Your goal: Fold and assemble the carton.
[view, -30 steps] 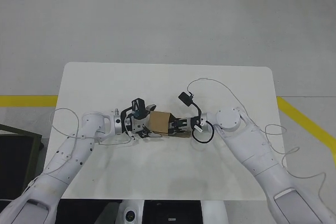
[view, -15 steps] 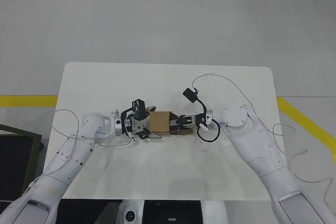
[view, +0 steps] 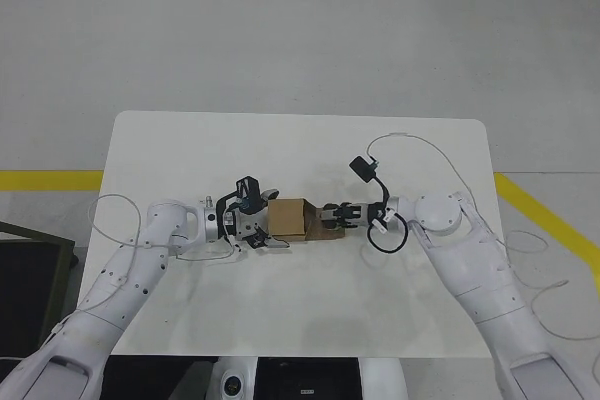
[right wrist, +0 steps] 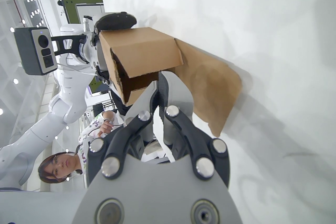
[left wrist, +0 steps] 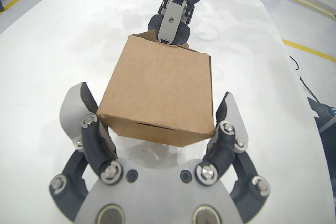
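Observation:
A brown carton (view: 286, 217) is held in the air above the middle of the white table (view: 180, 150). My left gripper (view: 263, 228) is wide open around its closed end, one finger at each lower corner of the carton (left wrist: 160, 93). The far end is open, and a long flap (right wrist: 210, 88) sticks out from it above the table. My right gripper (right wrist: 159, 78) has its fingers pressed together, tips at the rim of the carton (right wrist: 141, 49) and its open mouth. From the left wrist, the right gripper (left wrist: 169, 38) pokes over the far edge.
Loose cables (view: 400, 145) loop from the right arm over the table's right half. The table's front edge (view: 280, 355) runs close behind both arms. Bare white surface surrounds the carton on all sides.
The right arm has drawn back to the right, its gripper sliding out of the carton's open end to the rim. The left arm and the carton have stayed put.

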